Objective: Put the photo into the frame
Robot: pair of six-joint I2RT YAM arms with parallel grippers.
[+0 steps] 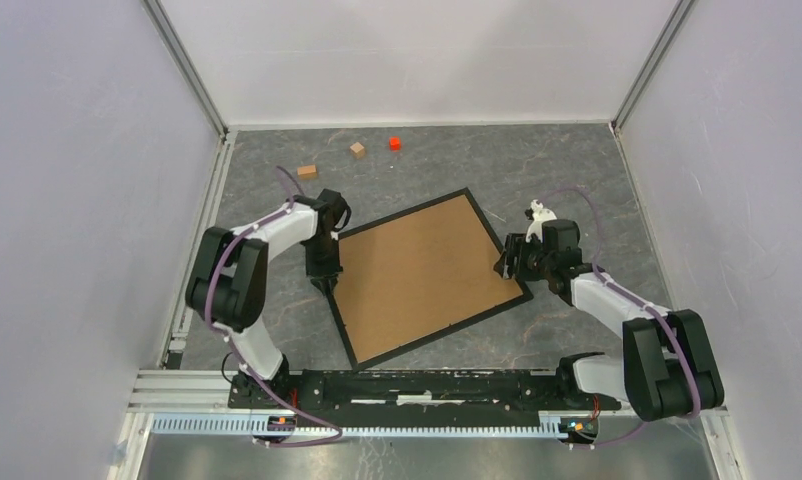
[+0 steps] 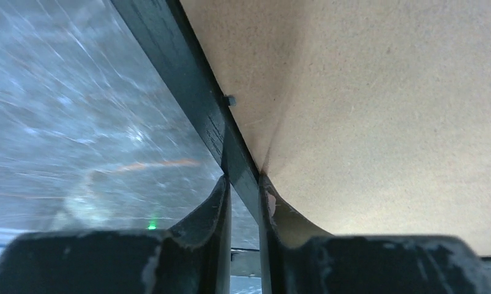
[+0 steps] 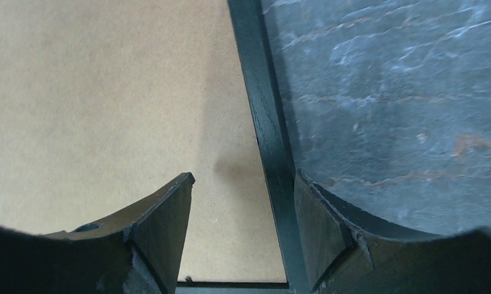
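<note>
While the frame lies flat on the grey marbled worktop with its brown backing board facing up, you have one tool at each of its side edges. From overhead the frame sits turned at an angle in the middle of the worktop, between the two arms. Your left tool is at the frame's left rail, closer to its far-left corner than its near-left one. In the left wrist view its two fingers stand close together with the thin black rail pinched between them, one on the worktop side and one on the board side, so you are gripping the frame there. Your right tool is at the opposite rail, and its jaws stand wide. One finger hangs over the backing board, well clear of the rail, and the other sits just beside the rail's outer face over the worktop, so the rail runs through the gap without being clamped. Toward the far wall, well apart from the frame, you can see two small wooden blocks and a red block.
</note>
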